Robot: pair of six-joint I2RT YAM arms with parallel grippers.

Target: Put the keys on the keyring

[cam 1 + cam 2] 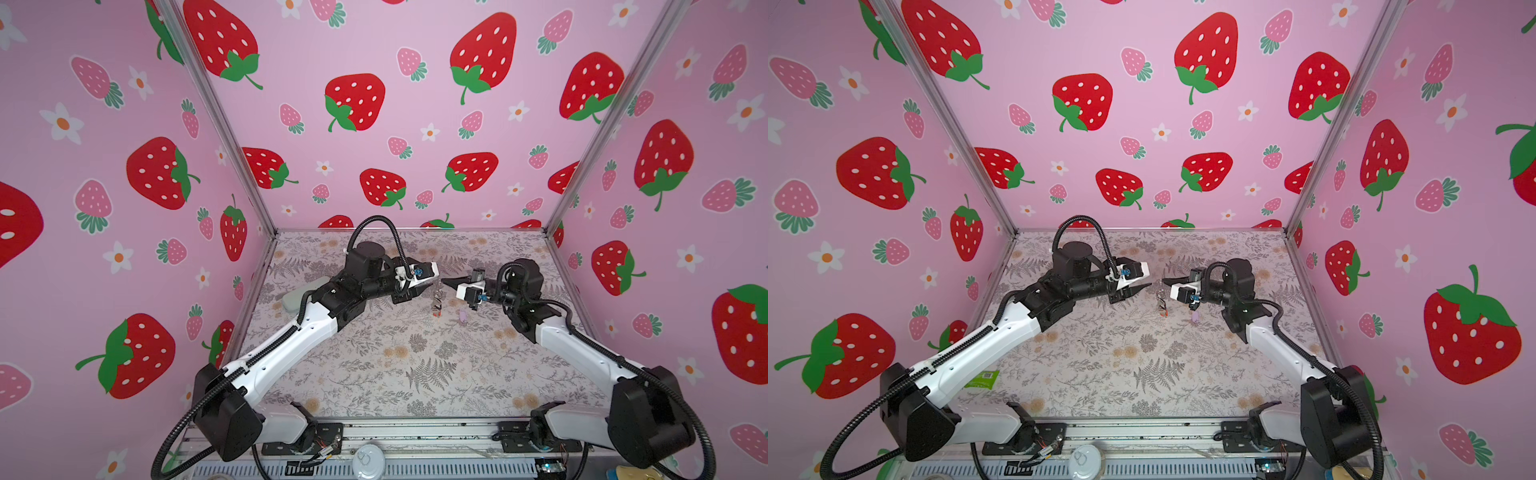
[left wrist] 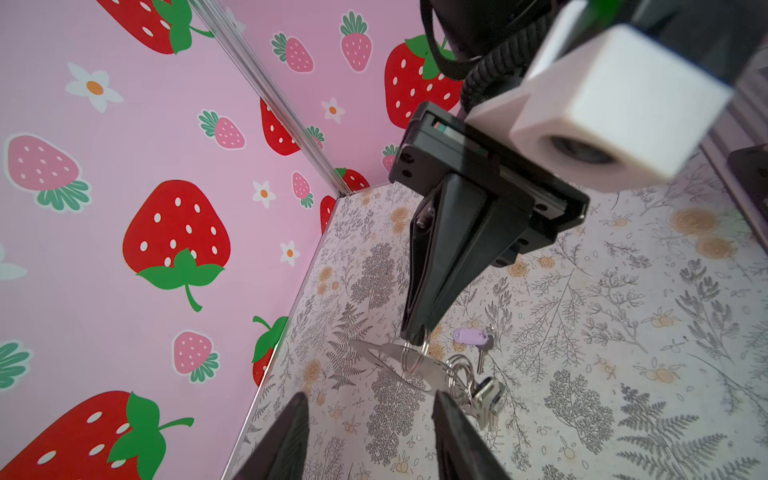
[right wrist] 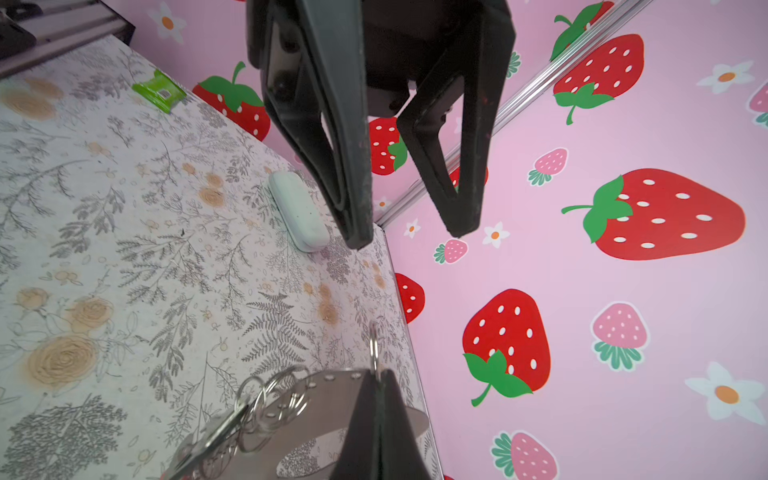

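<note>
My right gripper (image 3: 376, 374) is shut on the thin silvery keyring (image 3: 374, 343) and holds it above the table. The taupe strap loop (image 2: 380, 359) and a bunch of small rings with keys (image 2: 487, 395) hang from it. In both top views the bunch (image 1: 436, 297) dangles between the two grippers, a red tag (image 1: 435, 314) lowest. A lilac-tagged key (image 2: 471, 336) lies apart on the table (image 1: 395, 374). My left gripper (image 2: 370, 397) is open and empty. It faces the right gripper's tip (image 2: 413, 334) from just short of the strap.
A pale grey-green oblong case (image 3: 297, 212) (image 1: 291, 300) lies near the left wall, behind the left arm. A green packet (image 1: 984, 379) sits at the front left by the left arm's base. Pink strawberry walls close in three sides.
</note>
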